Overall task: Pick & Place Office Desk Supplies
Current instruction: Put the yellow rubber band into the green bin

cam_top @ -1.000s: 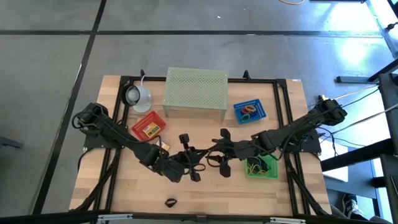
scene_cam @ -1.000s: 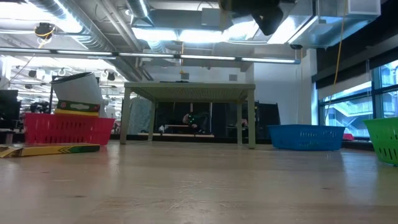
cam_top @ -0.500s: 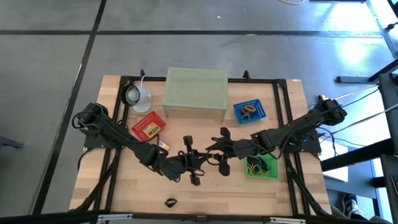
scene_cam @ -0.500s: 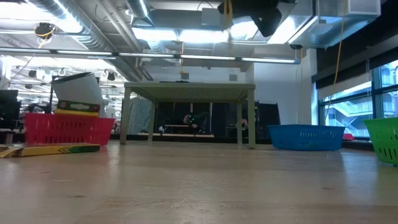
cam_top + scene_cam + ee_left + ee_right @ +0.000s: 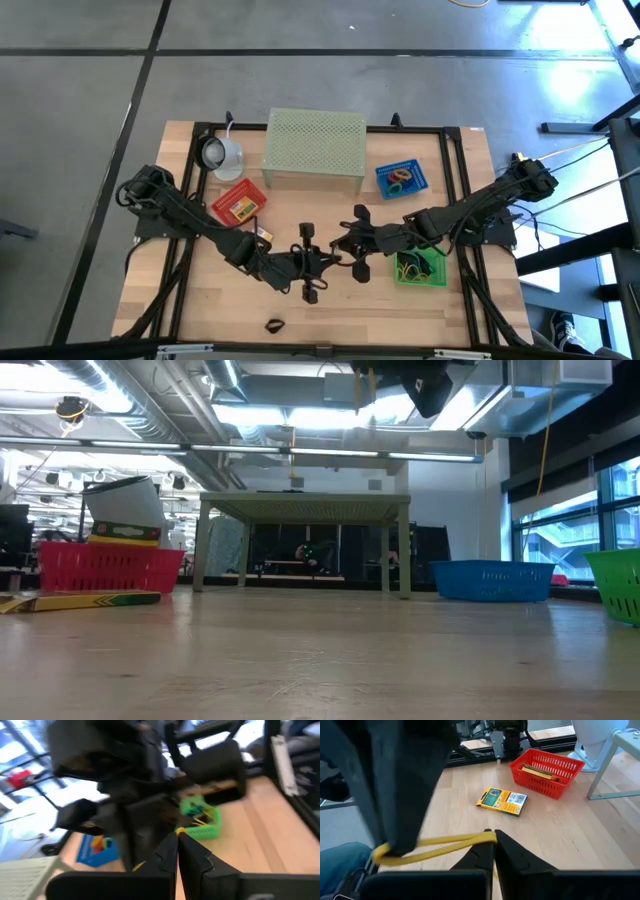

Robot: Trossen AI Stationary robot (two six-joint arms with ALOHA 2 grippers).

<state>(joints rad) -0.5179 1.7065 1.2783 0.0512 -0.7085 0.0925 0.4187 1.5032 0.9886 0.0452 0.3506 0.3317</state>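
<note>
A yellow rubber band (image 5: 440, 845) stretches between my two grippers above the middle of the table. My left gripper (image 5: 322, 263) and my right gripper (image 5: 342, 250) meet tip to tip, both shut on it. A yellow printed packet (image 5: 502, 800) lies flat on the wood near the red basket (image 5: 238, 203), which holds another packet. The blue basket (image 5: 401, 178) and the green basket (image 5: 420, 268) hold coloured loops. A black clip (image 5: 274, 325) lies near the table's near edge. My left gripper (image 5: 177, 837) pinches one end of the band (image 5: 180, 831) between its two fingertips, coming level from the table's left. The band is clear of the table. My right gripper (image 5: 493, 837) pinches the band's other end (image 5: 487, 837) between its two fingertips, coming level from the table's right. The band runs nearly straight from there to the left gripper's blurred fingers (image 5: 380, 852), lifted clear.
The pale green perforated stand (image 5: 314, 148) stands at the table's far middle, with a white round object (image 5: 222, 155) to its left. The green basket sits close under my right arm. Bare wood lies along the near edge around the black clip.
My left gripper has moved a little toward the table's near edge and has turned slightly. My right gripper has shut on the free end of the band.
</note>
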